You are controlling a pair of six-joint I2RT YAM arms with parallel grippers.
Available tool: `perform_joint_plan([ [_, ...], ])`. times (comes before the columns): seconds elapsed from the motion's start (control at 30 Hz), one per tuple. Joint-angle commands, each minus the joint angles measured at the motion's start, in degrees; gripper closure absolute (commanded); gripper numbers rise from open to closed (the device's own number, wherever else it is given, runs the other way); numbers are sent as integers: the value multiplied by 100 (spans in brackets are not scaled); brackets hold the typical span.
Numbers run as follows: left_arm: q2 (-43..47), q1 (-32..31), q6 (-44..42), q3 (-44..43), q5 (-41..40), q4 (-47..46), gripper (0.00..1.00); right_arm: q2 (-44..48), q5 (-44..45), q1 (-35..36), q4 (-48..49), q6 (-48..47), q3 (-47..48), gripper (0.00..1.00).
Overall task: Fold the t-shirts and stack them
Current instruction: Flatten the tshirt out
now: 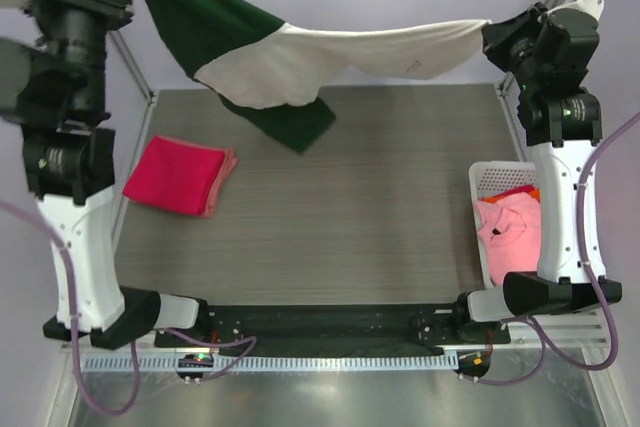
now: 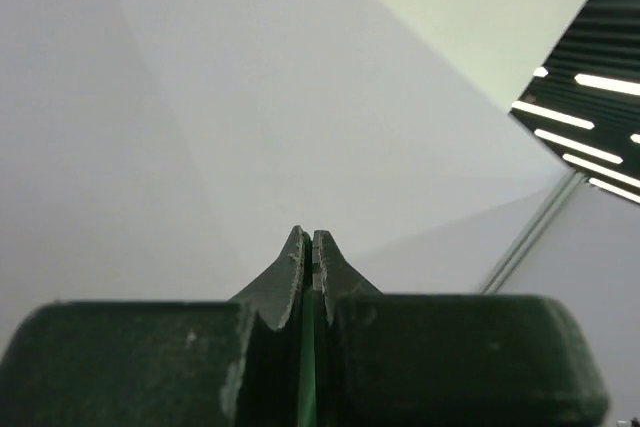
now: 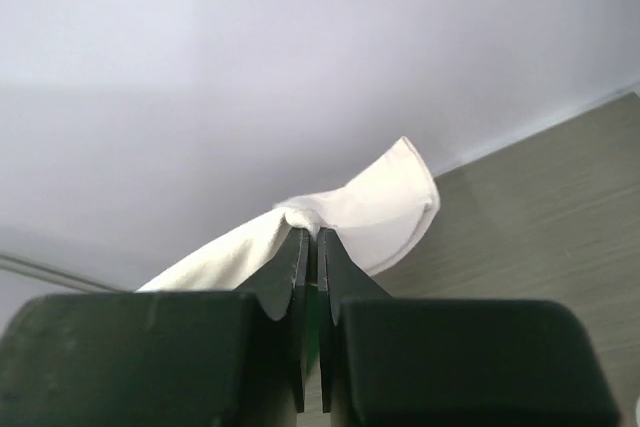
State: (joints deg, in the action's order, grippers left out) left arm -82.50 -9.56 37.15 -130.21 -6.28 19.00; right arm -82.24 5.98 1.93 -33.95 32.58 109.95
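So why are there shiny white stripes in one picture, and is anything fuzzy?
Left wrist view: ceiling lights glaring white, top right. Right wrist view: soft even light; the t-shirt in the right end effector looks sharp. Top external view: the metal strip along the bottom gleams.

Table (image 1: 330, 207): folded red t-shirt (image 1: 178, 175), basket (image 1: 495, 177).

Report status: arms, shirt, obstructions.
Left fingers and right fingers shut on cream shirt, stretched midair between them. Red shirt folded on table. Pink shirt in basket. Nothing blocking.
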Motion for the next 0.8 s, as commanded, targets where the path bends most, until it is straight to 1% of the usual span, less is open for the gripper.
perform_joint_plan([
  [0.0, 190, 33, -347, 513, 152, -679, 100, -81, -930, -97, -32, 117, 36, 99],
  [0.03, 303, 33, -366, 854, 502, -696, 100, -195, -1045, -97, -24, 117, -217, 99],
  [0.1, 523, 33, -384, 1452, 724, -723, 100, -249, -1239, -106, 38, 108, -561, 99],
  [0.13, 829, 33, -392, 2221, 908, -801, 100, -188, -1239, -123, 125, 100, -1006, 99],
  [0.2, 1278, 33, -384, 3024, 1067, -924, 100, 5, -1283, -123, 345, 108, -1570, 99],
  [0.23, 1498, 33, -340, 3907, 1155, -1073, 100, 102, -1266, -114, 537, 91, -2104, 99],
  [0.27, 1978, 25, -340, 4272, 1225, -1074, 100, 346, -1240, -114, 583, 65, -2362, 99],
  [0.3, 2209, 16, -331, 4711, 1252, -1066, 100, 470, -1213, -123, 609, 47, -2590, 99],
  [0.33, 2499, -2, -279, 5090, 1270, -1013, 100, 637, -1204, -288, 662, 21, -3045, 99],
  [0.37, 3015, -10, -243, 5833, 1270, -943, 100, 926, -1204, -290, 679, -58, -3267, 99],
  [0.4, 3334, -28, -208, 6162, 1305, -873, 100, 1111, -1187, -299, 680, -85, -3487, 99],
  [0.43, 3598, -28, -164, 6444, 1323, -716, 100, 1287, -1117, -308, 671, -94, -3933, 99],
  [0.47, 3861, -37, -77, 6978, 1331, -610, 100, 1481, -1073, -308, 680, -94, -4164, 99],
  [0.5, 4378, -37, -41, 7192, 1384, -487, 100, 1918, -1029, -308, 671, -76, -4392, 99],
  [0.53, 4591, -37, -23, 7394, 1445, -207, 100, 2113, -950, -308, 662, -41, -4864, 99],
  [0.57, 4829, -37, 12, 7701, 1498, -39, 100, 2359, -906, -308, 619, -15, -5087, 99],
  [0.6, 5170, -37, 55, 7869, 1594, 293, 100, 2727, -871, -308, 514, 29, -5507, 99],
  [0.67, 5532, -46, 134, 8125, 1753, 533, 100, 3142, -792, -308, 416, 108, -5948, 99],
  [0.7, 5691, -46, 196, 8439, 1806, 708, 100, 3344, -765, -308, 346, 178, -6159, 99],
  [0.73, 6023, -46, 266, 8573, 1954, 745, 100, 3789, -756, -308, 320, 292, -6596, 99],
  [0.77, 6165, -46, 328, 8722, 2051, 771, 100, 3985, -730, -308, 293, 363, -6792, 99],
])
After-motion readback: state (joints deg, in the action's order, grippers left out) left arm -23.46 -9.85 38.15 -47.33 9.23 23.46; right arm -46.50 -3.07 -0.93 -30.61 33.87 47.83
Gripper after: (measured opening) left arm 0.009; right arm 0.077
